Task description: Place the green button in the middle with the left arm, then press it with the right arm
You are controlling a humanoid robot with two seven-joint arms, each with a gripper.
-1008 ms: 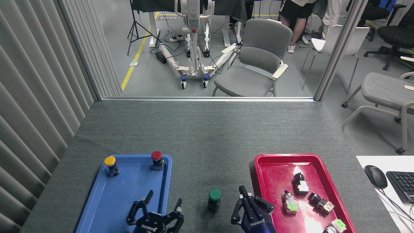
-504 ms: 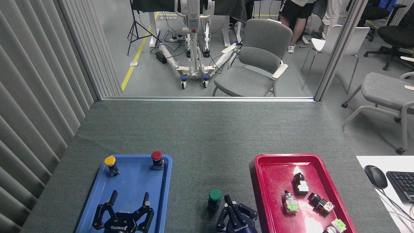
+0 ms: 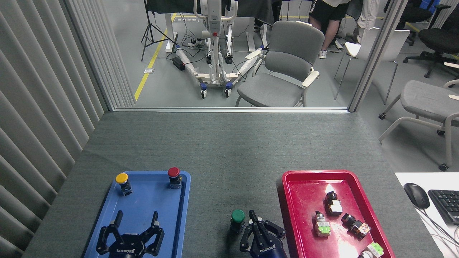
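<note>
Head view. Blue tray sits at the left on the grey counter. It holds two buttons, both upright at its far end: a yellow button by the far-left corner and a red button by the far-right corner. Left pincer hangs over the near half of this tray, fingers spread wide, nothing between them.

Red tray sits at the right. It holds four small switch parts: a black-and-white one farthest back, a green-and-white one left of centre, a dark one to the right, and another green-and-white one cut off at the bottom edge.

Green button stands upright on bare counter between the two trays, well apart from the blue one. It has a round dark-green cap and a dark blocky base; only one is in view.

Right pincer is just beside the button on its right side, fingers drawn close together to a point, holding nothing. Cannot tell whether a fingertip touches the button.

Counts: two trays, three capped buttons, four parts, two pincers.
</note>
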